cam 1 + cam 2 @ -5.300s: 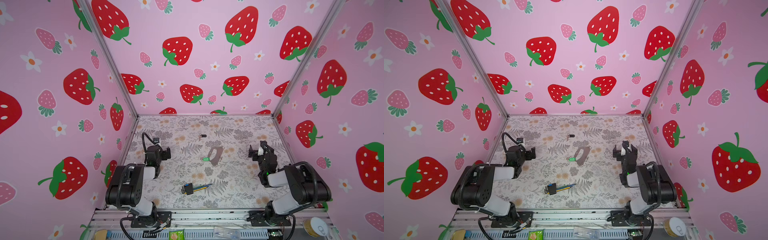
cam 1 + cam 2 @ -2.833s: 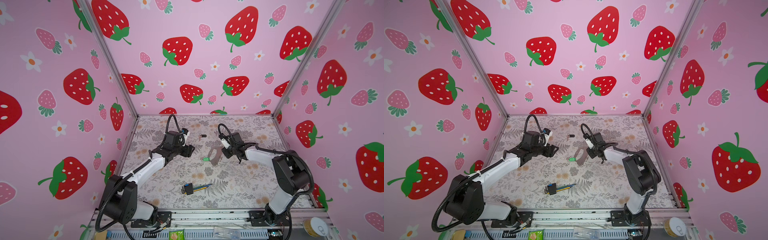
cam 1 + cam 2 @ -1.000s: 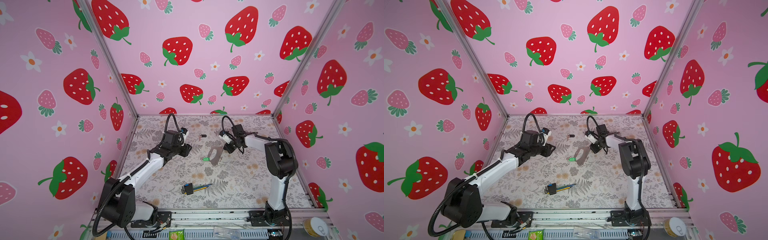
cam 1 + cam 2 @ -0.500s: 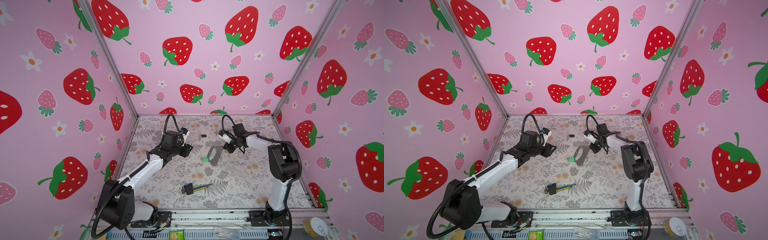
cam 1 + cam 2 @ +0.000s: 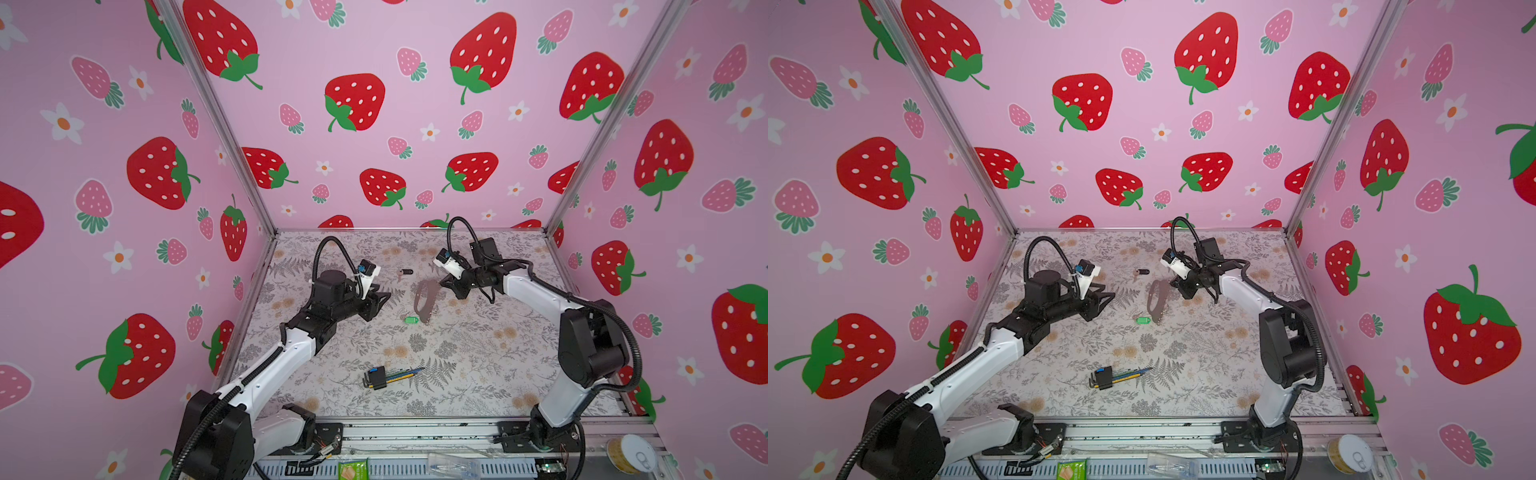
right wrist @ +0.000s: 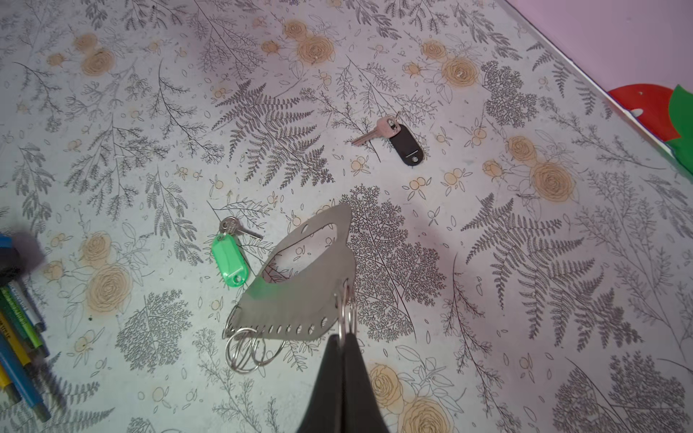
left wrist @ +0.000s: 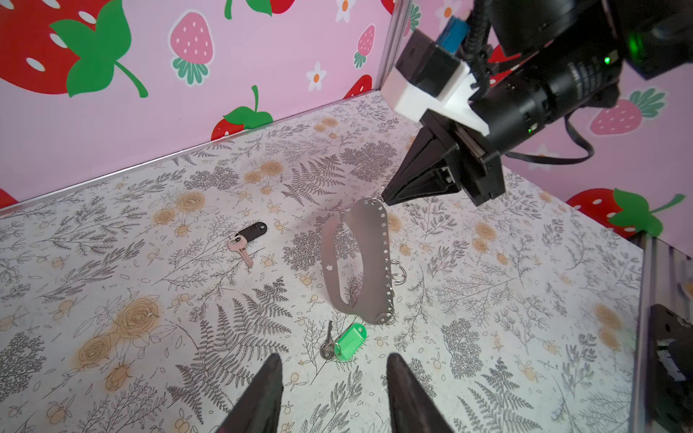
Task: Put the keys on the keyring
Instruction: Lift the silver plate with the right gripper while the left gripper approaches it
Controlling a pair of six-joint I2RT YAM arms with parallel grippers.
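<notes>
The keyring (image 5: 424, 299) (image 5: 1156, 301) is a brown strap loop with small silvery rings, lying mid-table. My right gripper (image 6: 344, 337) (image 5: 442, 284) is shut on one ring (image 6: 347, 311) at the strap's (image 6: 296, 300) far end, which is held slightly raised. The green-tagged key (image 7: 350, 342) (image 5: 411, 319) (image 6: 229, 262) lies at the strap's near end. The black-tagged key (image 7: 253, 232) (image 5: 405, 272) (image 6: 403, 142) lies further back, apart from the strap. My left gripper (image 7: 334, 357) (image 5: 384, 297) is open and empty, just short of the green-tagged key.
A bundle of coloured hex wrenches (image 5: 386, 376) (image 5: 1113, 378) in a black-and-blue holder lies near the table's front. Pink strawberry walls enclose the floral table (image 5: 478, 353) on three sides. A metal rail (image 5: 415, 432) runs along the front edge.
The right arm has moved in to the keyring's far end and its gripper has shut on the ring. The left jaws have narrowed by more than half.
</notes>
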